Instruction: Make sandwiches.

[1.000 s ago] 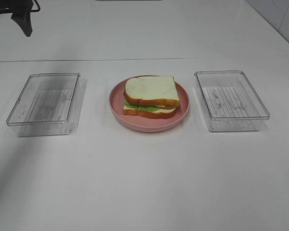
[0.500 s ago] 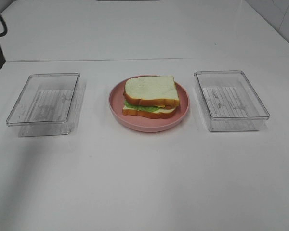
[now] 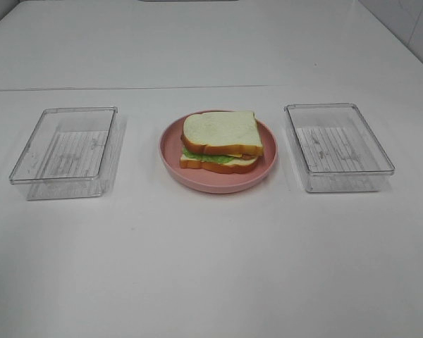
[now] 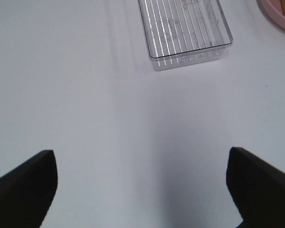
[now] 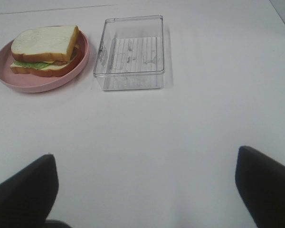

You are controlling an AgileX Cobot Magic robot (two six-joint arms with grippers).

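A stacked toy sandwich (image 3: pixel 221 141), two white bread slices with orange-brown crust enclosing a green lettuce leaf and a yellow cheese slice, sat on a round pink plate (image 3: pixel 170 151) at the centre of the white tabletop (image 3: pixel 211 260). The stack lay slightly toward the plate's 12 o'clock edge, its top slice skewed toward 1 o'clock over the lower one. Brown meat strips could not be made out with certainty.

Two clear rectangular plastic trays flanked the plate: one (image 3: pixel 65 150) at its 9 o'clock, one (image 3: pixel 337 146) at its 3 o'clock, the latter close beside it, and each holding nothing. They were judged to be the bins that had supplied the ingredients, set within each arm's own reach.

Neither arm appeared in the high view. The left gripper (image 4: pixel 142 185) hung over bare table with its fingers (image 4: pixel 23 183) spread wide, gripping nothing; the right gripper (image 5: pixel 145 187) likewise, its fingers (image 5: pixel 263 187) far apart and empty. Both stood clear of the plate, consistent with an assembly judged complete.
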